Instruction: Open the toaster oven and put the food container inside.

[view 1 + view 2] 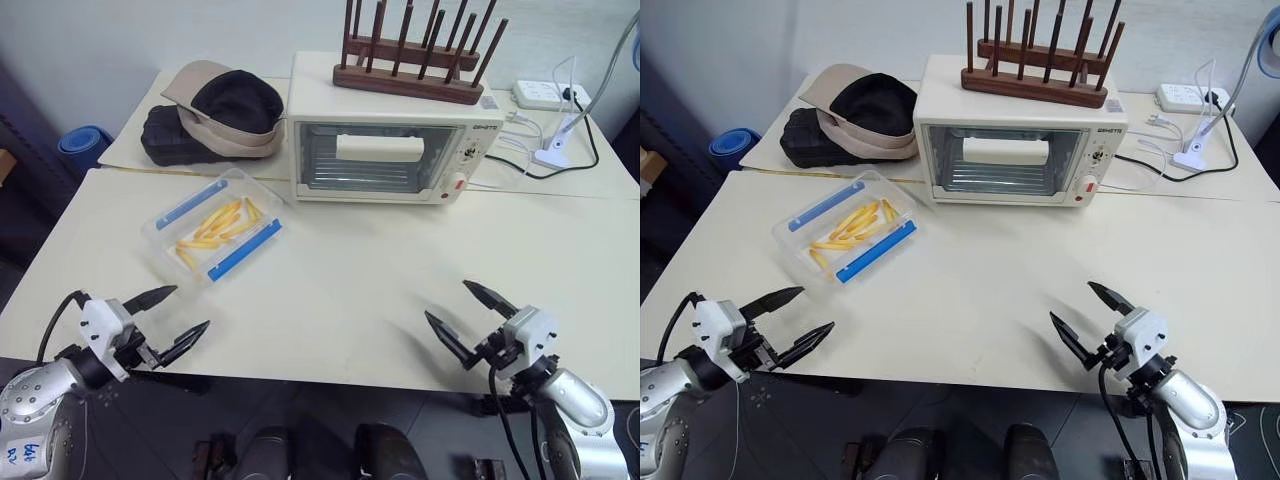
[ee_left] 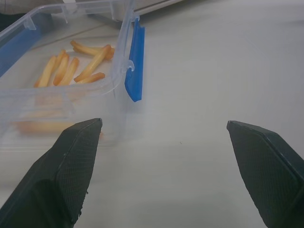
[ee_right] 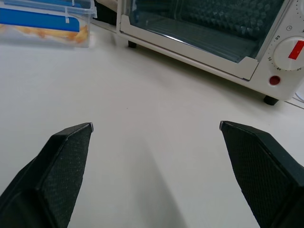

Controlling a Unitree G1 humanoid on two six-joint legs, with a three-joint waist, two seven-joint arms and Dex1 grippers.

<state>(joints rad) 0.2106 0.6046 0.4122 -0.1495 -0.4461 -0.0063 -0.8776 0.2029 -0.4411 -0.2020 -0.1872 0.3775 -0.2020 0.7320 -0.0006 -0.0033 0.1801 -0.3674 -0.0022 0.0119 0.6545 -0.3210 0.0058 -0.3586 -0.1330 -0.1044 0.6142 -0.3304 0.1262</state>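
The cream-white toaster oven [image 1: 385, 130] stands at the back of the table with its glass door shut and the white bar handle across it. The clear food container [image 1: 214, 234], with two blue clip strips and yellow fries inside, lies on the table to the left of the oven and nearer to me. My left gripper [image 1: 170, 318] hovers open at the table's near left edge, a short way in front of the container [image 2: 61, 80]. At the near right, my right gripper [image 1: 468, 315] is open and empty, facing the oven [image 3: 209, 33] across bare tabletop.
A dark wooden peg rack [image 1: 415, 55] sits on top of the oven. A beige and black cap on a black case [image 1: 215, 115] lies left of the oven. A white power strip and cables [image 1: 545, 110] run at the back right.
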